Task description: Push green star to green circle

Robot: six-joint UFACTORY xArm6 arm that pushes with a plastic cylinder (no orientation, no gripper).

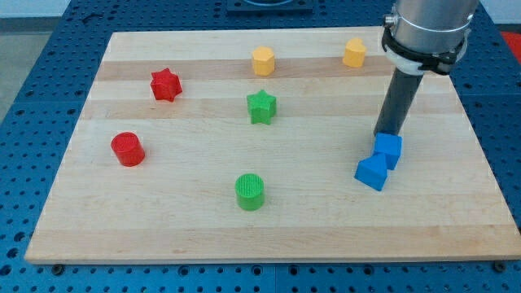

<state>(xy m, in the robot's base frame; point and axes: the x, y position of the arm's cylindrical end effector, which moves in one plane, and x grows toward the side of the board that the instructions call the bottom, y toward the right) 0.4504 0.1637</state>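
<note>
The green star (261, 107) lies on the wooden board near the middle, a little toward the view's top. The green circle (250, 191) stands below it, toward the view's bottom, about a hand's width away. My tip (386, 133) is far to the view's right of both, at the top edge of a blue block (389, 150). The rod rises from there to the arm's grey body at the view's top right.
A second blue block (372, 172) touches the first on its lower left. A red star (165, 85) and a red circle (128, 149) are at the view's left. Two yellow blocks (263, 60) (354, 52) sit near the board's top edge.
</note>
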